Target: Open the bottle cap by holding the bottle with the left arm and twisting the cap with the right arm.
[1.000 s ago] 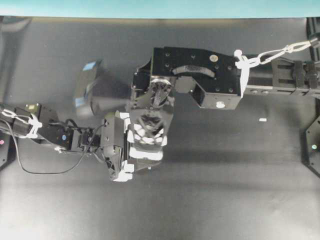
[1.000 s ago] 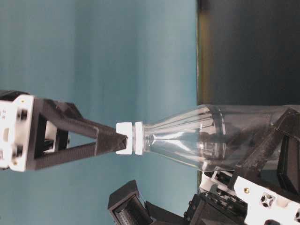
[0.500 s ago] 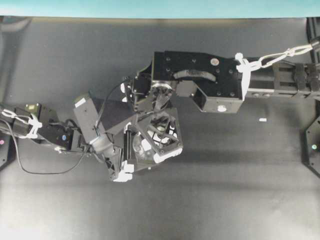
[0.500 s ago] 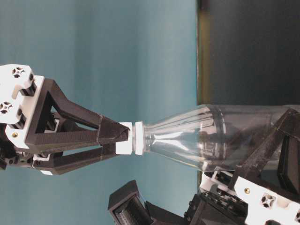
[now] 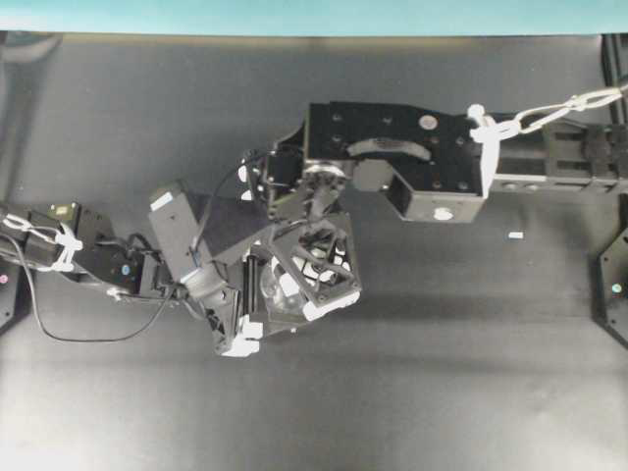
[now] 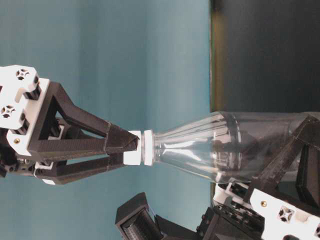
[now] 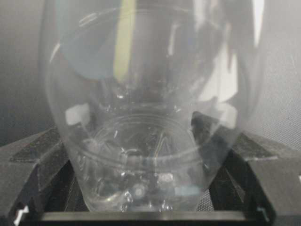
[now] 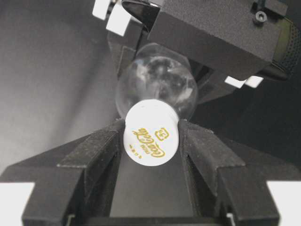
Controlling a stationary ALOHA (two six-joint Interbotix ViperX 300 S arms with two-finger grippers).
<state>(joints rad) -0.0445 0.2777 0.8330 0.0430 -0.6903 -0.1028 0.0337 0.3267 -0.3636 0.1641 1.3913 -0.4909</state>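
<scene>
The clear bottle [image 6: 215, 150] stands upright on the black table, and my left gripper [image 7: 136, 141] is shut on its lower body, one black finger [image 7: 37, 160] on each side. The glassy body fills the left wrist view. The white bottle cap [image 8: 151, 133], with gold lettering, sits on the neck, and my right gripper [image 8: 151, 136] is shut on it from above, both pads pressed to its sides. In the overhead view the right gripper [image 5: 312, 273] covers the bottle, with the left gripper [image 5: 257, 294] under it. The table-level view shows the cap [image 6: 134, 147] pinched at the fingertips.
A tiny white scrap [image 5: 515, 235] lies on the black table right of the grippers. The right wrist's boxy camera housing [image 5: 177, 231] sticks out over the left arm. A black fixture [image 5: 616, 285] stands at the right edge. A teal wall [image 5: 294, 15] runs along the back.
My right gripper has turned about the cap's axis while staying shut on it, swinging its camera housing round to the left. The bottle and the left gripper have not moved.
</scene>
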